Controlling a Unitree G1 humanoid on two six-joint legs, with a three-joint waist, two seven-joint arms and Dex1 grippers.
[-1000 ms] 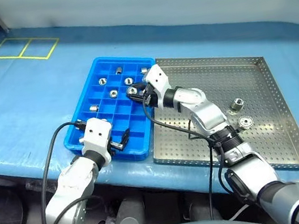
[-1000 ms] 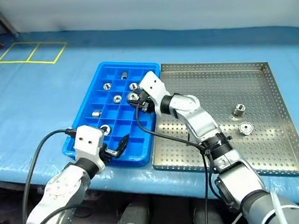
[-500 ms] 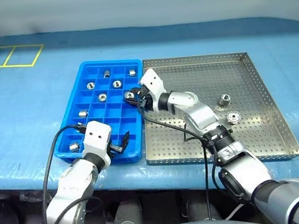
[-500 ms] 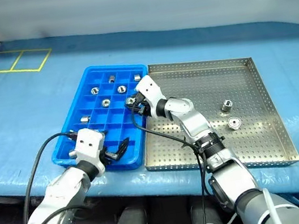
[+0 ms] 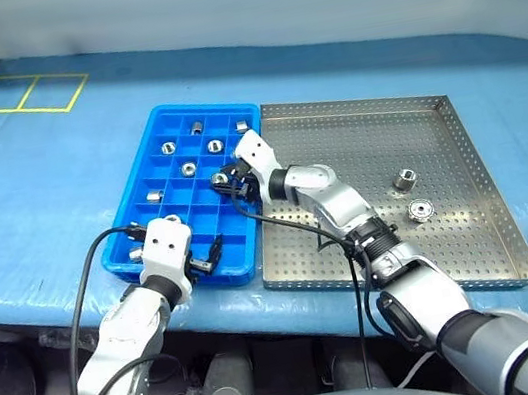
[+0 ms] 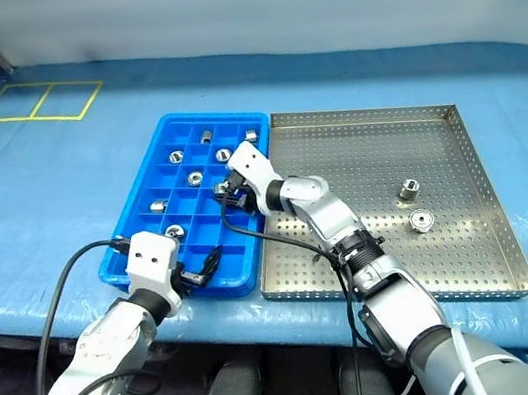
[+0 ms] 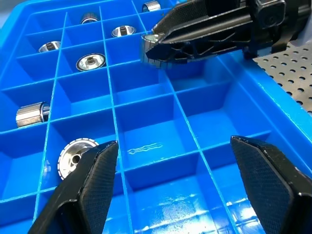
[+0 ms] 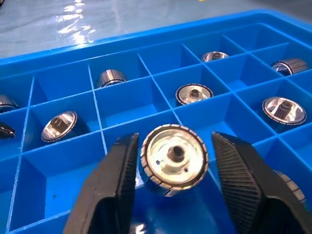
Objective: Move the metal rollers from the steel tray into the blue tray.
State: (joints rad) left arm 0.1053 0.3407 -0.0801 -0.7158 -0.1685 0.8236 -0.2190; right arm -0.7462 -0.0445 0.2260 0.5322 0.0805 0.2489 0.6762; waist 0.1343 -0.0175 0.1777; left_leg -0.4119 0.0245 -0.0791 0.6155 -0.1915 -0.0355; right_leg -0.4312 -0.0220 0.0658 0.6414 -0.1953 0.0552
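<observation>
The blue tray lies left of the steel tray, and several of its cells hold metal rollers. My right gripper reaches over the blue tray's right-hand cells. A roller stands on edge between its fingers. One finger is against the roller and a sliver of blue shows beside the other, so the jaws are slightly parted. My left gripper hangs open and empty over the blue tray's near cells. Two rollers lie in the steel tray on its right side.
Both trays rest on a table under a blue plastic sheet. Yellow tape squares mark the far left. The table's front edge runs just below the trays.
The camera view has shifted. My right gripper has sunk a little toward the blue tray's cells with the roller, and its fingers have loosened. The left arm has stayed put.
</observation>
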